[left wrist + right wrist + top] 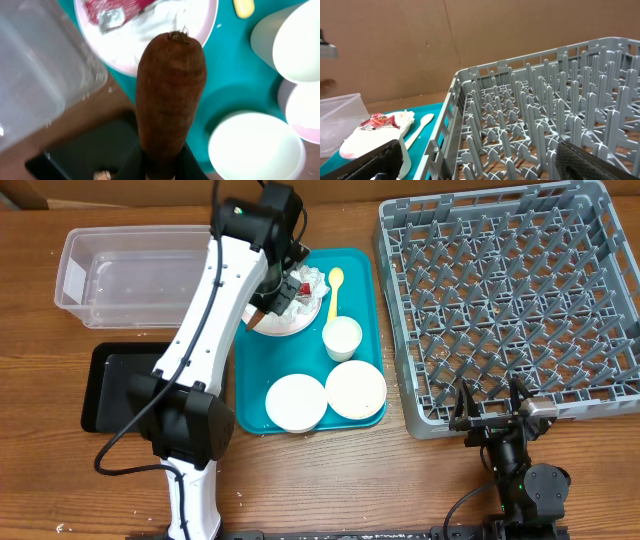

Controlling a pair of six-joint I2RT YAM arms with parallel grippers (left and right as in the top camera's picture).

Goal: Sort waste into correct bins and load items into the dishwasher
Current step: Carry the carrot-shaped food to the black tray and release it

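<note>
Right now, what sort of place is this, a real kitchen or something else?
Likely a staged dish-clearing bench, not a real kitchen: a large grey pegged plastic dish rack sits on a wooden table, a clear rectangular plastic tub and shallow black tray serve as bins, and plain brown cardboard backs it.

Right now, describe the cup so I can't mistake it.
Start at the teal tray left of the grey rack. The cup stands near the tray's right edge, at the handle end of the yellow spoon. It is the smallest white round, narrower than both bowls.
</note>
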